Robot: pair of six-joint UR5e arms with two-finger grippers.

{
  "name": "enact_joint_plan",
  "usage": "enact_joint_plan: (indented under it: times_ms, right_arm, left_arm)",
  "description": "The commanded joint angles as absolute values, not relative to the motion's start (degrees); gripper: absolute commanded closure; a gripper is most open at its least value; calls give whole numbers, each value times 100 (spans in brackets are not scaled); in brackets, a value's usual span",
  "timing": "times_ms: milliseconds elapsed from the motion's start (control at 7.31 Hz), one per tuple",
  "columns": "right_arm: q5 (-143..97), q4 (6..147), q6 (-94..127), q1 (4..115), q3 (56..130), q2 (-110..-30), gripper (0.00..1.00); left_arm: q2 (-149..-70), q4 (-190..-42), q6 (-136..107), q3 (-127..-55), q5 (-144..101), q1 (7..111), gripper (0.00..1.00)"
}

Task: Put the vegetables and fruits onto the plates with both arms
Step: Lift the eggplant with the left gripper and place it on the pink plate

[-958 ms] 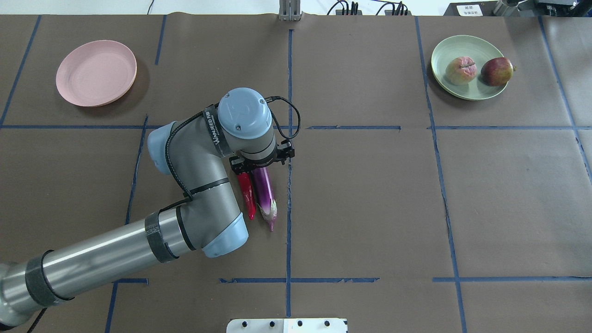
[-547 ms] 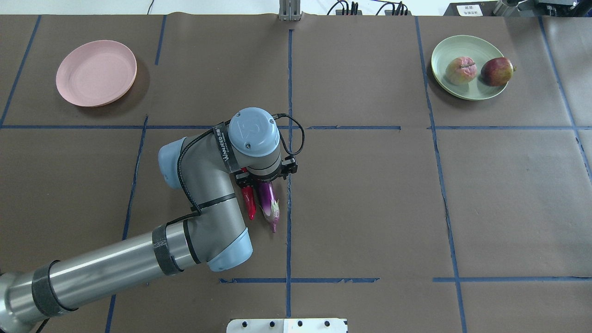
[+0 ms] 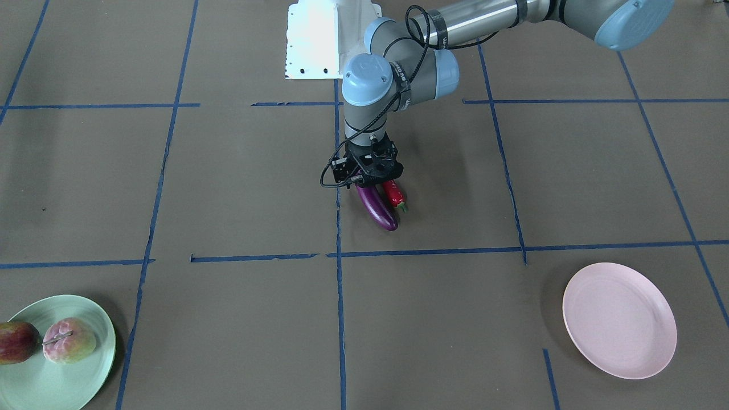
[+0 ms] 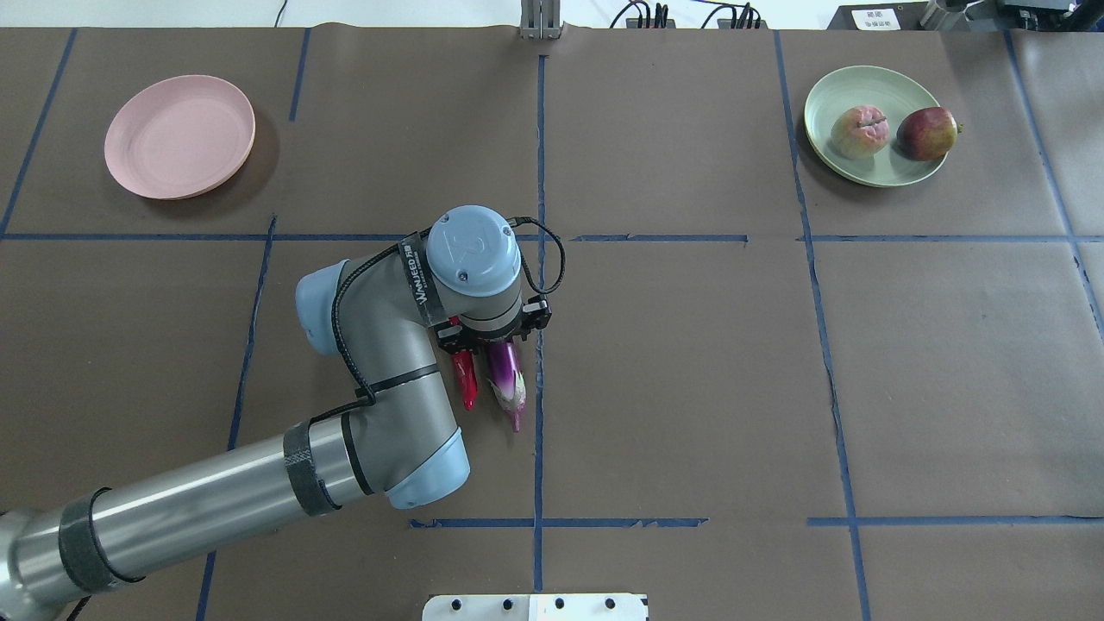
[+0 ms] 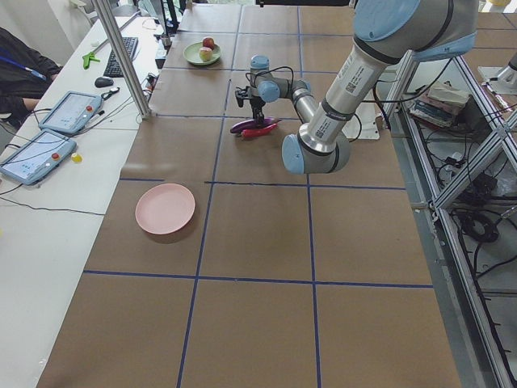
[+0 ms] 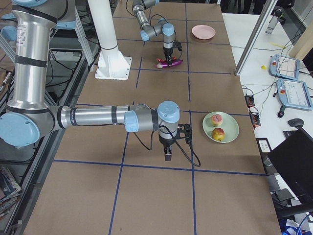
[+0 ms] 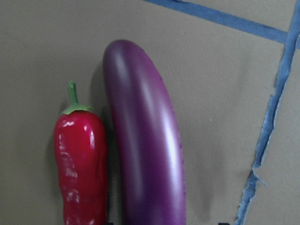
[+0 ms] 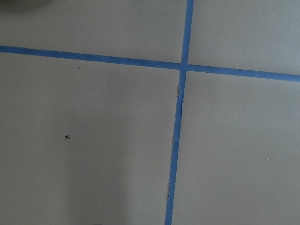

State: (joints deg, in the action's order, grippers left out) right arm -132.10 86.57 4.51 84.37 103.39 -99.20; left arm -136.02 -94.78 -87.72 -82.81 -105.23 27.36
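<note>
The purple eggplant [image 4: 507,379] and the red chili [image 4: 467,379] lie side by side at the table's middle. My left gripper [image 3: 371,181] is low over them. In the left wrist view the eggplant [image 7: 150,140] fills the centre with the chili [image 7: 82,159] to its left, and the jaws stand apart on either side of the eggplant. The pink plate [image 4: 179,136] at the far left holds nothing. The green plate [image 4: 862,86] at the far right holds the pale fruit [image 4: 859,131] and the dark apple [image 4: 927,133]. My right gripper [image 6: 167,156] shows only in the exterior right view, and it is open and empty.
Blue tape lines cross the brown table cover. The white mounting base [image 4: 535,606] is at the near edge. A metal post [image 4: 541,17] stands at the far edge. Tablets [image 5: 69,113] and an operator are beside the table on the far side.
My left arm moved toward the near edge and came down over the eggplant and chili. The eggplant's stem end shifted slightly to the right.
</note>
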Motion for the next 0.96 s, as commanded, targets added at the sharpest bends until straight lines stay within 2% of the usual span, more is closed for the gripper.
enact_joint_plan:
  times_ms: [0, 137, 547, 821]
  right_arm:
    - [-13210, 8657, 448, 8438, 10318, -9914, 0]
    - [-13210, 8657, 448, 8438, 10310, -9914, 0]
    - [-13210, 8657, 448, 8438, 10310, -9914, 0]
    - [-13210, 8657, 448, 8438, 10301, -9923, 0]
  left_arm:
    - [-13579, -9483, -8771, -8288, -10529, 2733, 93]
    - [-13588, -9475, -8763, -8384, -10538, 2751, 100]
    - [-13405, -8941, -7751, -8998, -11167, 3827, 100]
    - [-12965, -8965, -5777, -8852, -11783, 5126, 100]
